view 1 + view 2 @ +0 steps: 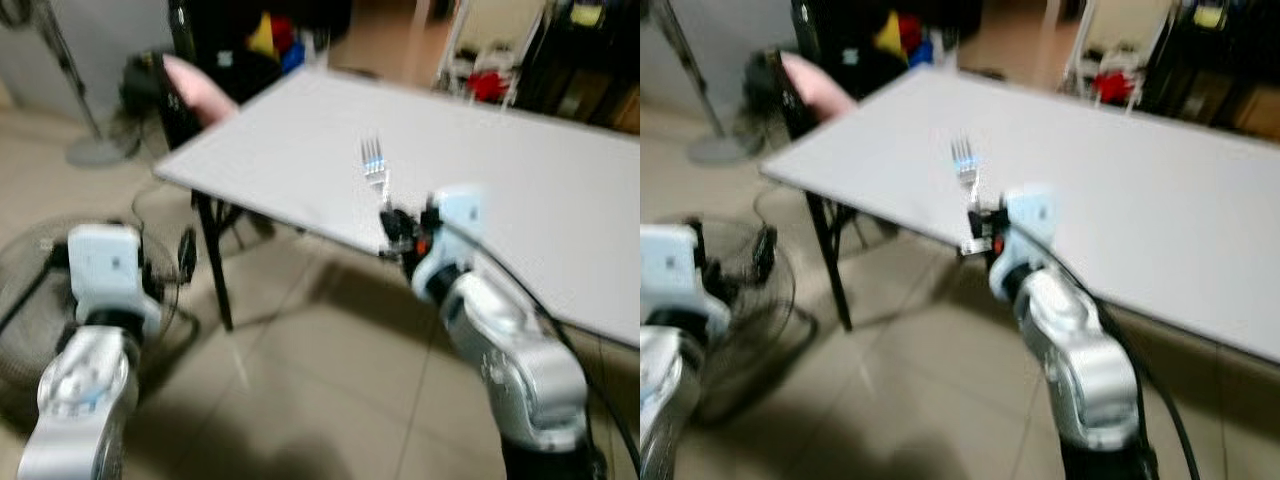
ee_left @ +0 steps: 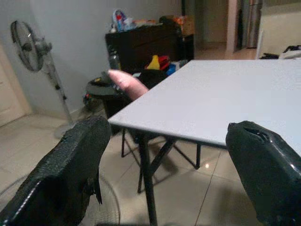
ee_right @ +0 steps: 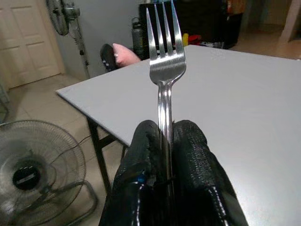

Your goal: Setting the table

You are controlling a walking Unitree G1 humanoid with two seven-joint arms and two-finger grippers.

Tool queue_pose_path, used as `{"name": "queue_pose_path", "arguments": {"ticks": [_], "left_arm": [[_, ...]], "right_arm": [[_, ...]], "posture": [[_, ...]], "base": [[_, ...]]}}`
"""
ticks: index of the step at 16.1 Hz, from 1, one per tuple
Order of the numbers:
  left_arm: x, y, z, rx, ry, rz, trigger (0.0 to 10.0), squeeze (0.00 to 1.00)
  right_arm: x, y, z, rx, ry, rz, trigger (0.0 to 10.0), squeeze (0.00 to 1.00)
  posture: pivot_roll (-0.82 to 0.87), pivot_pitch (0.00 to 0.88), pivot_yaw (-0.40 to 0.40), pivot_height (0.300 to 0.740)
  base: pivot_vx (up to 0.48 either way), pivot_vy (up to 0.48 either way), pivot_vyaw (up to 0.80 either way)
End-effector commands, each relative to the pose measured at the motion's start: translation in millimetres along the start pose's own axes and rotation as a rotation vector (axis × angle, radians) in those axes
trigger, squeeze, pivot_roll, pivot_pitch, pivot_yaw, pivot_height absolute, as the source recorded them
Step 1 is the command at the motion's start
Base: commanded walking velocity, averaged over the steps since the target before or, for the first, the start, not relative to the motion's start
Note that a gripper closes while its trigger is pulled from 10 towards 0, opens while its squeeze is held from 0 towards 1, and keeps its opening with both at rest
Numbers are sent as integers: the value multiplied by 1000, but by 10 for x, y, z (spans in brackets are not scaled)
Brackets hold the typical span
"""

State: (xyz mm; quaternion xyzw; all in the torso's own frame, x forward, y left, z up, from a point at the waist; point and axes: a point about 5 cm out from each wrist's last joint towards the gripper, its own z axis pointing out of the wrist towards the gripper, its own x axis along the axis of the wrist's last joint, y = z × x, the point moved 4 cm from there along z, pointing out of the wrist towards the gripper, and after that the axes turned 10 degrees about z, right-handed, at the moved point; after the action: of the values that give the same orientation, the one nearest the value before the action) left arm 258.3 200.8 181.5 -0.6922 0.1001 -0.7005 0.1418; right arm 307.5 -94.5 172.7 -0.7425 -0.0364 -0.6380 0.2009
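Fork held level at the worktop's near edge

The right tool [image 3: 165, 155] is clamped on the handle of a silver metal fork [image 3: 164, 70], tines forward, over the near edge of the flat white worktop [image 1: 520, 190]. The left tool [image 2: 164, 174] is held level beside the worktop's corner, fingers wide apart, above a floor fan [image 3: 33, 169].

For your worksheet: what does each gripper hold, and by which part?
Right gripper: a silver metal fork, pinched by its handle, tines pointing away. Left gripper: open, holding nothing.
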Motion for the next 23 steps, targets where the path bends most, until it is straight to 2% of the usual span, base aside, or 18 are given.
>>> {"name": "queue_pose_path", "arguments": {"ticks": [1,14,20,23], "left_arm": [[35,38,14,-19,13,1,10000,0],[31,39,21,-35,9,8,10000,0],[2,77,72,-47,-4,8,10000,0],[-26,126,144,-62,-20,28,10000,0]], "right_arm": [[36,62,-12,-17,16,-10,10000,0],[16,70,41,-23,8,17,10000,0],[21,154,16,-75,16,15,10000,0],[4,216,-10,-122,15,19,10000,0]], "posture": [[-119,0,34,740],[-118,0,38,740],[-133,0,55,740],[-141,0,68,740]], "base": [[409,0,0],[405,0,0],[396,0,0],[0,0,0]]}}
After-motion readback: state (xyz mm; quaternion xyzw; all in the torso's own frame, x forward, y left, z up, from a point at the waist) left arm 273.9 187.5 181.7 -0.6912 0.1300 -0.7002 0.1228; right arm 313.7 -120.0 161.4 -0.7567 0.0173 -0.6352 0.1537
